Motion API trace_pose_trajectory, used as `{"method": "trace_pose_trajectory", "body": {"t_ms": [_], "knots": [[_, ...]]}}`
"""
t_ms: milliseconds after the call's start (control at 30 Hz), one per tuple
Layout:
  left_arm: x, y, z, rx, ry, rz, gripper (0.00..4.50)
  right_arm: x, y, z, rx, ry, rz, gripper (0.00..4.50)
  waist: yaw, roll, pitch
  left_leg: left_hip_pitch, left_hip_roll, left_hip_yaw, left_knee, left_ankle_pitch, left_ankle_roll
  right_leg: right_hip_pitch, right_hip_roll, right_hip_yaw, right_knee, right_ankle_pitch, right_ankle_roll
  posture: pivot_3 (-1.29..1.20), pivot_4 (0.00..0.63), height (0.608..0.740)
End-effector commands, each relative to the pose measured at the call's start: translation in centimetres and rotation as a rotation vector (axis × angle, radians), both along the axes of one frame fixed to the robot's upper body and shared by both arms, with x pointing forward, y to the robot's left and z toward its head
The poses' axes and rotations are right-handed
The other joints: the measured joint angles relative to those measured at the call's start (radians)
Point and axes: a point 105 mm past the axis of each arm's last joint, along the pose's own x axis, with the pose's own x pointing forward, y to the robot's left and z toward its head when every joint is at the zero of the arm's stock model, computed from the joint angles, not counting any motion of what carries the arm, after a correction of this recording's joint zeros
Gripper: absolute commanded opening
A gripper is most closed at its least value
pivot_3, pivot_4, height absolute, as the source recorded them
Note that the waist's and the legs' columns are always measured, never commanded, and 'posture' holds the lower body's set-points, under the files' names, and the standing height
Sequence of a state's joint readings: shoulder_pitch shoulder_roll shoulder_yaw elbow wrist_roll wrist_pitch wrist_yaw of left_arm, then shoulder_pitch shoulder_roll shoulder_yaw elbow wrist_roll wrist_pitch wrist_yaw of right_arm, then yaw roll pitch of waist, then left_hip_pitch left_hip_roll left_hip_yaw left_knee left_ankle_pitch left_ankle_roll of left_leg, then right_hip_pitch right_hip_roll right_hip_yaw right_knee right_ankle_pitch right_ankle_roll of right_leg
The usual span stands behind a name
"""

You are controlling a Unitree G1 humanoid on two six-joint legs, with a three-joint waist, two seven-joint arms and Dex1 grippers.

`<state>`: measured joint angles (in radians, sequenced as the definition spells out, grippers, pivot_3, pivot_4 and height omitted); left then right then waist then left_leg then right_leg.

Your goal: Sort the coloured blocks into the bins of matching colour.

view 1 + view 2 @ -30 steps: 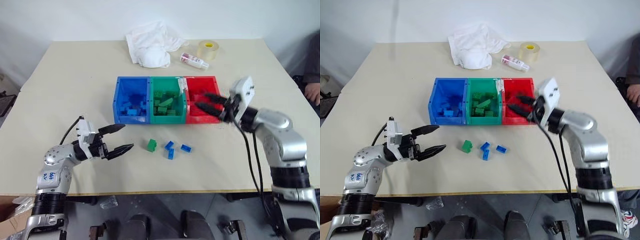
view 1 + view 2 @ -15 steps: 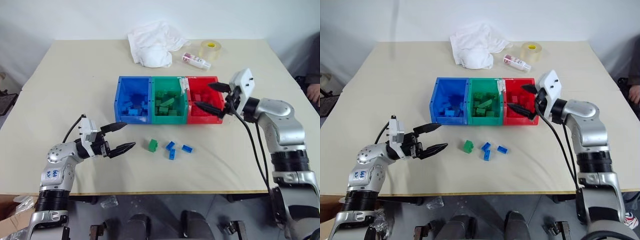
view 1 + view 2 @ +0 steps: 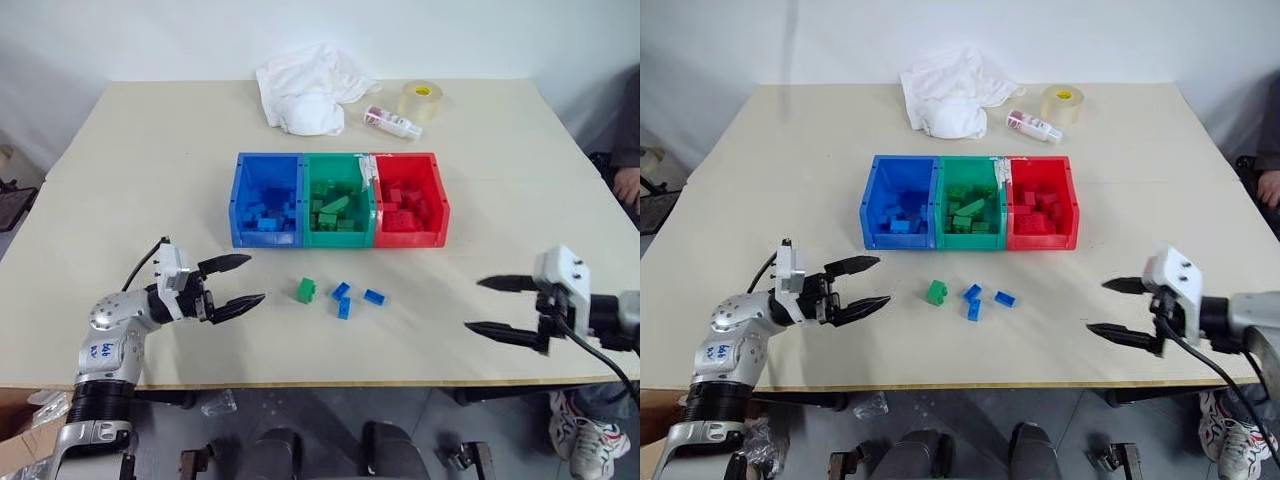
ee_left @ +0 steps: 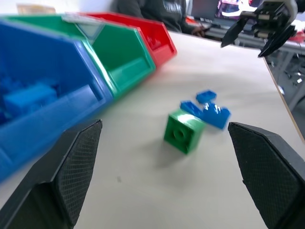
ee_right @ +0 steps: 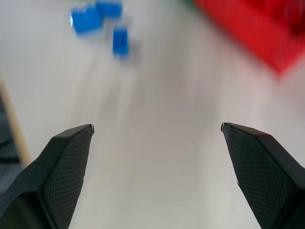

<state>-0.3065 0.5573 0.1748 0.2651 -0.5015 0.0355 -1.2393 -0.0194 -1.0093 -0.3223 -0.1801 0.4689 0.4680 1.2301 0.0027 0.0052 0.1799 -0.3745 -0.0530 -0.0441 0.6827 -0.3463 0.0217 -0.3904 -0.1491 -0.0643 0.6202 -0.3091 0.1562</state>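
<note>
Loose blocks left on the table (image 3: 130,150): one green block (image 3: 305,290) and three blue blocks (image 3: 350,298) in a tight cluster just beside it, all in front of the bins, nearest the green bin (image 3: 336,200). Blue bin (image 3: 265,200), green bin and red bin (image 3: 410,200) sit joined in a row, each already holding bricks of its colour. Left gripper (image 3: 233,285) hovers low over the table, jaws wide apart, empty, aimed at the green block with a clear gap between them. Right gripper (image 3: 500,305) is out near the table's front right edge, jaws also spread, empty, well apart from the blues. Step in hand looks like the right pick of a blue block. To do it well: straddle the block square on its flat sides, not corner to corner, since it sits slightly turned; come in low so the fingertips (image 4: 71,162) bracket it without nudging it into the others. Close fully before lifting, since a small studded brick may pop out of a skewed pinch. Then carry over the blue bin's front wall and drop inside. Cloth (image 3: 305,85), bottle (image 3: 390,122) and tape roll (image 3: 418,98) at the far side are not in the way.
</note>
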Motion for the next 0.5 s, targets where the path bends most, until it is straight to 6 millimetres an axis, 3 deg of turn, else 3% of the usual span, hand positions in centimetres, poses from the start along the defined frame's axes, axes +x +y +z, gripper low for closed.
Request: {"method": "trace_pose_trajectory", "body": {"t_ms": [33,300,500], "knots": [[-0.1,0.7,0.4,0.007,-0.028,0.006,4.50,-0.1,0.2,1.7,-0.017,-0.061,0.021,4.48,0.000,0.000,0.000,0.000,0.000,0.000,0.000,0.000,0.000,0.000,0.000,0.000,0.000,0.000,0.000,0.00,0.150,0.740],[0.1,0.1,0.7,-0.001,-0.051,0.001,4.50,1.5,5.3,0.7,0.012,-0.044,0.152,4.48,-0.001,0.000,0.000,0.000,0.001,-0.001,0.000,0.000,0.000,0.000,0.000,0.000,-0.001,0.000,0.000,0.00,0.150,0.740],[-0.5,-0.3,0.6,-0.018,-0.062,0.017,4.50,4.3,10.3,-2.4,0.022,-0.021,0.221,4.48,-0.004,0.000,0.000,0.000,0.001,-0.001,0.000,0.000,0.000,-0.001,0.000,0.000,0.000,0.000,0.000,0.00,0.150,0.740]]}}
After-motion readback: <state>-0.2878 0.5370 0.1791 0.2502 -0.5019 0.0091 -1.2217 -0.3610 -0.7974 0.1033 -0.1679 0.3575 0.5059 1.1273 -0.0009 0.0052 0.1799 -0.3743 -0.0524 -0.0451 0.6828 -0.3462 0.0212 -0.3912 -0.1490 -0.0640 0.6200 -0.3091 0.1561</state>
